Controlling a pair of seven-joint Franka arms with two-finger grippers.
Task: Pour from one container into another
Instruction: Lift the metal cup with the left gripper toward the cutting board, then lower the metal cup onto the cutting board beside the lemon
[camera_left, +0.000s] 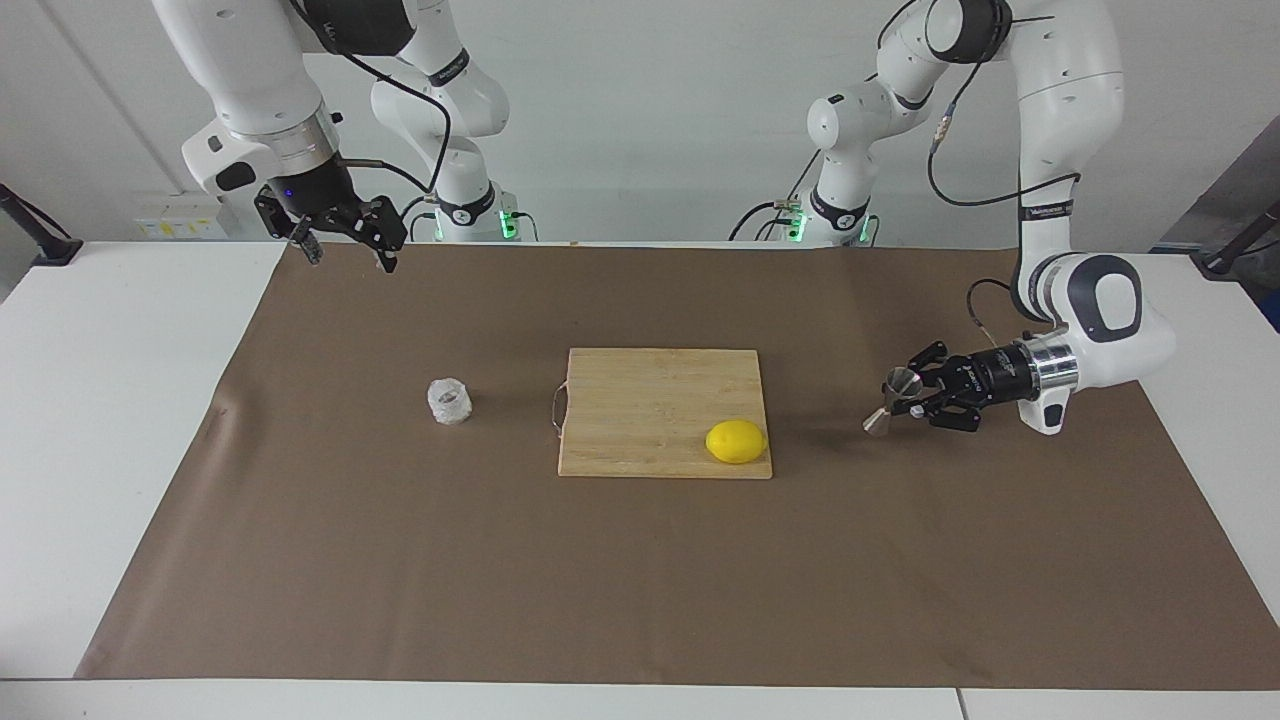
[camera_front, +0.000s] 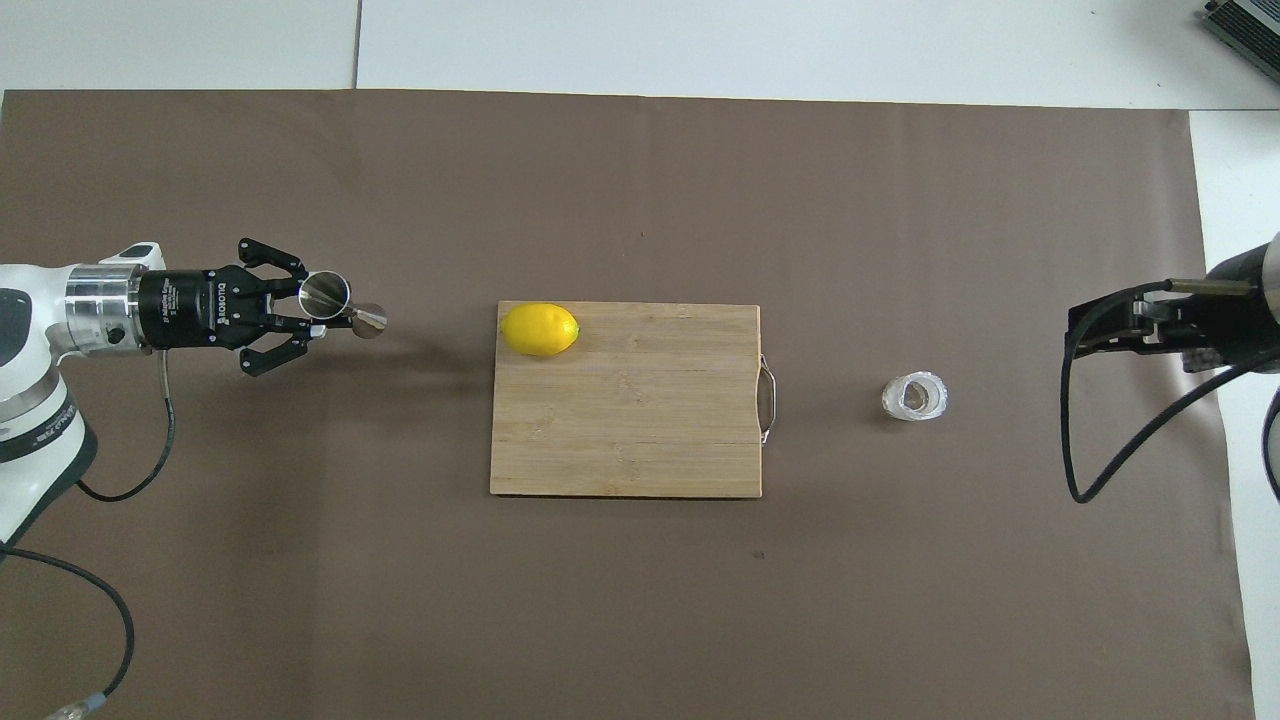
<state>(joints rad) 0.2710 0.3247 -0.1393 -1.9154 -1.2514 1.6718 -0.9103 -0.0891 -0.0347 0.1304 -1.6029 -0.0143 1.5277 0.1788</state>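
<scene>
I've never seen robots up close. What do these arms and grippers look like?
Both arms are glossy white with rounded segments, dark joint caps and loose black cables. A silver ring joins each wrist to a black, spidery two-finger gripper: left gripper, right gripper. Green lights glow at the bases.

The clearest lettering is white print reading "ROBOTIQ" along the black body of the left gripper (camera_front: 318, 322), at about nine o'clock in the overhead view; a short black marking on the left arm's white link is too small to read.
</scene>
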